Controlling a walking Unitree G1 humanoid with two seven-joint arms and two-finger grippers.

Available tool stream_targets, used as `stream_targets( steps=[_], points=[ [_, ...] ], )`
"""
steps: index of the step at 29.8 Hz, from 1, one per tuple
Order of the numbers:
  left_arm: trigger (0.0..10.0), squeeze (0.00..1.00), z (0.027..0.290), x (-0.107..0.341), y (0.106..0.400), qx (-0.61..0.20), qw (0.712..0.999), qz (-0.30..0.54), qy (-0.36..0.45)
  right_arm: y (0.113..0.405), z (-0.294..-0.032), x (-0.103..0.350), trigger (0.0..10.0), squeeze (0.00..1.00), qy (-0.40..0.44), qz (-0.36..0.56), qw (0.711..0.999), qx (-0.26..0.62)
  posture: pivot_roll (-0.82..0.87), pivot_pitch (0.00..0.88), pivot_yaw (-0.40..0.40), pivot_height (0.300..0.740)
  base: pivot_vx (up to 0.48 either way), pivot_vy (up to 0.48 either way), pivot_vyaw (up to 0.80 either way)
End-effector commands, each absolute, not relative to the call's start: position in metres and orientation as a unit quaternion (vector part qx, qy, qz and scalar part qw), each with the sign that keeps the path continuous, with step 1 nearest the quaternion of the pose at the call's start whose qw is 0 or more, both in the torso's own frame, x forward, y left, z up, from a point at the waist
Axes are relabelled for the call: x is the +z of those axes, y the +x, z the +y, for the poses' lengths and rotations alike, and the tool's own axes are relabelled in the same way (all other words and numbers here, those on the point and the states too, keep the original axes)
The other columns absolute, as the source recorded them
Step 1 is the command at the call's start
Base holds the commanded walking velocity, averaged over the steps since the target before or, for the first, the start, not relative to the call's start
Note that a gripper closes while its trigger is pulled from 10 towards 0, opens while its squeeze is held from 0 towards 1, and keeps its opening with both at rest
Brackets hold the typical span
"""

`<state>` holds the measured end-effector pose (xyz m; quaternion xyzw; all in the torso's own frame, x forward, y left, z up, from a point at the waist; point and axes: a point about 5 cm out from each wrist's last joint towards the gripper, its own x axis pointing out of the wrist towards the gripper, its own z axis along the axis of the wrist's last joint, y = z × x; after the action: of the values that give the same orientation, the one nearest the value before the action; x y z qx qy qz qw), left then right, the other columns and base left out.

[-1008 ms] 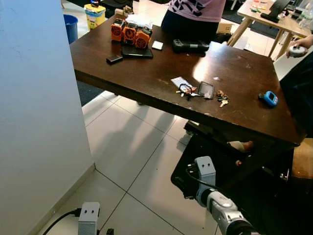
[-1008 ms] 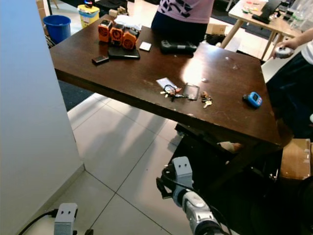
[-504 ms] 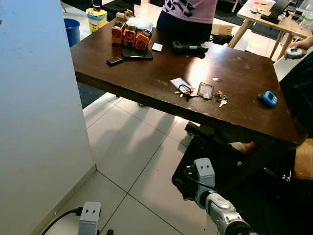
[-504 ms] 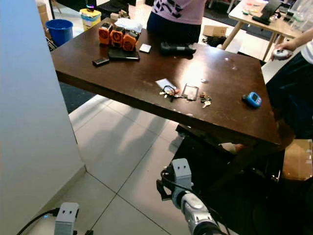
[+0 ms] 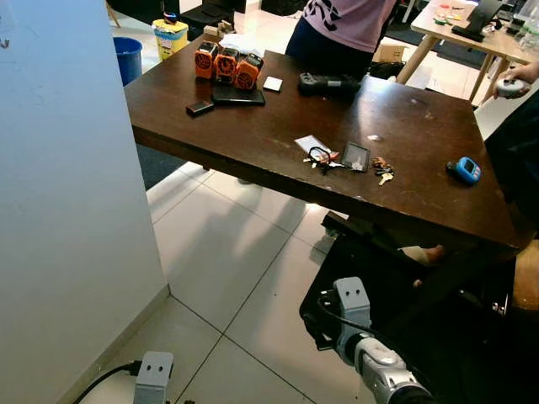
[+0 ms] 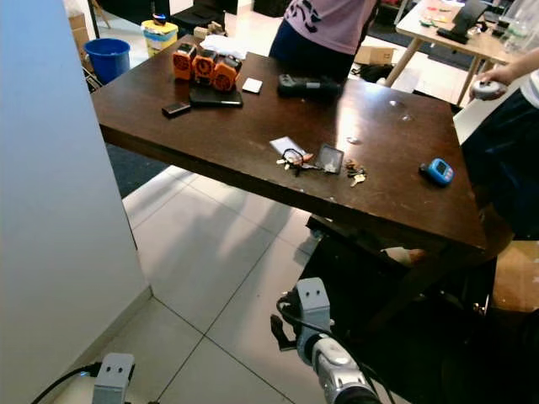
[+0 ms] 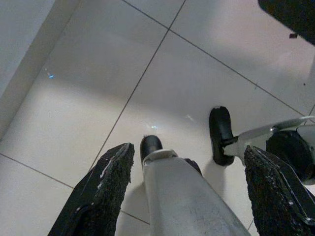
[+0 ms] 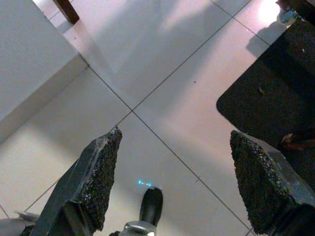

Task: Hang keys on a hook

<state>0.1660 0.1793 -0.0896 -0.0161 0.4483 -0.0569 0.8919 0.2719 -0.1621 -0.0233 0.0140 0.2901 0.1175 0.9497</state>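
A dark wooden counter (image 5: 253,135) is seen ahead, and on it two bunches of keys are counted: one bunch (image 5: 321,157) with a dark ring beside a white card (image 5: 310,142) and a small dark square item (image 5: 355,156), and a second, smaller bunch (image 5: 381,169) just beside that item. Three orange packs (image 5: 223,64) are lined up at the far edge, near a black handset (image 5: 328,82). One blue object (image 5: 464,170) (its kind cannot be told) lies nearer the right end. A person in a pink top (image 5: 349,21) stands behind the counter.

Both arms hang low over the tiled floor (image 5: 227,252). The left gripper (image 7: 192,187) and the right gripper (image 8: 182,187) are each shown by their wrist views with fingers (image 7: 106,184) held wide apart, nothing between them. A white wall (image 5: 67,194) is seen on the left.
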Motion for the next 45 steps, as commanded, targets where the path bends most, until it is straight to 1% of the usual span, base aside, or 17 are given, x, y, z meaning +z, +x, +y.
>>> stream_targets(
  steps=[1, 5, 7, 11, 13, 14, 15, 16, 21, 22, 24, 28, 33, 34, 37, 40, 45],
  points=[
    [10.0, 0.0, 0.175, -0.09, 0.164, -0.068, 0.892, 0.446, -0.022, 0.278, -0.164, -0.017, 10.0, 0.0, 0.027, 0.273, 0.955, 0.11, 0.06, 0.0, -0.035, 0.74, 0.0, 0.0, 0.0],
    [10.0, 0.0, 0.174, -0.088, 0.167, -0.08, 0.895, 0.437, -0.024, 0.286, -0.164, -0.01, 10.0, 0.0, 0.037, 0.253, 0.96, 0.11, 0.07, 0.003, -0.033, 0.74, 0.0, 0.0, 0.0],
    [10.0, 0.0, 0.173, -0.086, 0.171, -0.087, 0.901, 0.425, -0.028, 0.3, -0.165, 0.006, 10.0, 0.0, 0.053, 0.213, 0.969, 0.114, 0.07, 0.008, -0.031, 0.74, 0.285, 0.0, 0.0],
    [10.0, 0.0, 0.174, -0.085, 0.173, -0.088, 0.903, 0.419, -0.03, 0.309, -0.165, 0.018, 10.0, 0.0, 0.064, 0.185, 0.973, 0.119, 0.07, 0.014, -0.026, 0.74, 0.294, 0.0, 0.0],
    [10.0, 0.0, 0.175, -0.083, 0.175, -0.093, 0.906, 0.411, -0.034, 0.322, -0.167, 0.037, 10.0, 0.0, 0.08, 0.141, 0.978, 0.131, 0.07, 0.02, -0.025, 0.74, 0.321, 0.0, 0.0],
    [10.0, 0.0, 0.175, -0.083, 0.175, -0.093, 0.906, 0.411, -0.034, 0.322, -0.167, 0.037, 10.0, 0.0, 0.08, 0.141, 0.978, 0.131, 0.07, 0.02, -0.025, 0.74, 0.33, 0.0, 0.0],
    [10.0, 0.0, 0.177, -0.08, 0.178, -0.104, 0.909, 0.401, -0.04, 0.338, -0.174, 0.063, 10.0, 0.0, 0.086, 0.085, 0.983, 0.137, 0.07, 0.023, -0.024, 0.74, 0.341, 0.0, 0.0],
    [10.0, 0.0, 0.177, -0.08, 0.179, -0.111, 0.91, 0.398, -0.04, 0.343, -0.178, 0.072, 10.0, 0.0, 0.085, 0.065, 0.985, 0.135, 0.07, 0.026, -0.024, 0.74, 0.345, 0.0, 0.0],
    [10.0, 0.0, 0.178, -0.078, 0.18, -0.129, 0.91, 0.393, -0.039, 0.352, -0.189, 0.093, 10.0, 0.0, 0.09, 0.022, 0.988, 0.122, 0.07, 0.03, -0.025, 0.74, 0.352, 0.0, 0.0],
    [10.0, 0.0, 0.178, -0.078, 0.18, -0.135, 0.91, 0.389, -0.043, 0.359, -0.198, 0.112, 10.0, 0.0, 0.087, -0.015, 0.989, 0.117, 0.07, 0.035, -0.024, 0.74, 0.356, 0.0, 0.0],
    [10.0, 0.0, 0.178, -0.078, 0.18, -0.135, 0.91, 0.389, -0.043, 0.359, -0.198, 0.112, 10.0, 0.0, 0.087, -0.015, 0.989, 0.117, 0.07, 0.035, -0.024, 0.74, 0.356, 0.0, 0.0],
    [10.0, 0.0, 0.177, -0.079, 0.176, -0.146, 0.907, 0.393, -0.042, 0.365, -0.208, 0.138, 10.0, 0.0, 0.084, -0.064, 0.989, 0.102, 0.07, 0.038, -0.024, 0.74, 0.354, 0.0, -0.12],
    [10.0, 0.0, 0.176, -0.081, 0.171, -0.153, 0.903, 0.4, -0.04, 0.367, -0.214, 0.146, 10.0, 0.0, 0.091, -0.076, 0.989, 0.091, 0.07, 0.04, -0.024, 0.74, 0.354, 0.0, -0.8],
    [10.0, 0.0, 0.177, -0.085, 0.163, -0.154, 0.897, 0.413, -0.04, 0.367, -0.224, 0.155, 10.0, 0.0, 0.106, -0.091, 0.987, 0.078, 0.07, 0.041, -0.021, 0.74, 0.349, 0.0, -0.8],
    [10.0, 0.0, 0.18, -0.089, 0.154, -0.149, 0.891, 0.428, -0.039, 0.367, -0.233, 0.161, 10.0, 0.0, 0.104, -0.102, 0.987, 0.066, 0.07, 0.04, -0.019, 0.74, 0.346, 0.0, -0.8],
    [10.0, 0.0, 0.18, -0.089, 0.154, -0.149, 0.891, 0.428, -0.039, 0.367, -0.233, 0.161, 10.0, 0.0, 0.104, -0.102, 0.987, 0.066, 0.07, 0.04, -0.019, 0.74, 0.341, 0.0, -0.8],
    [10.0, 0.0, 0.184, -0.091, 0.148, -0.144, 0.886, 0.439, -0.042, 0.365, -0.227, 0.165, 10.0, 0.0, 0.096, -0.108, 0.984, 0.101, 0.07, 0.041, -0.015, 0.74, 0.324, 0.0, -0.8]
  ],
)
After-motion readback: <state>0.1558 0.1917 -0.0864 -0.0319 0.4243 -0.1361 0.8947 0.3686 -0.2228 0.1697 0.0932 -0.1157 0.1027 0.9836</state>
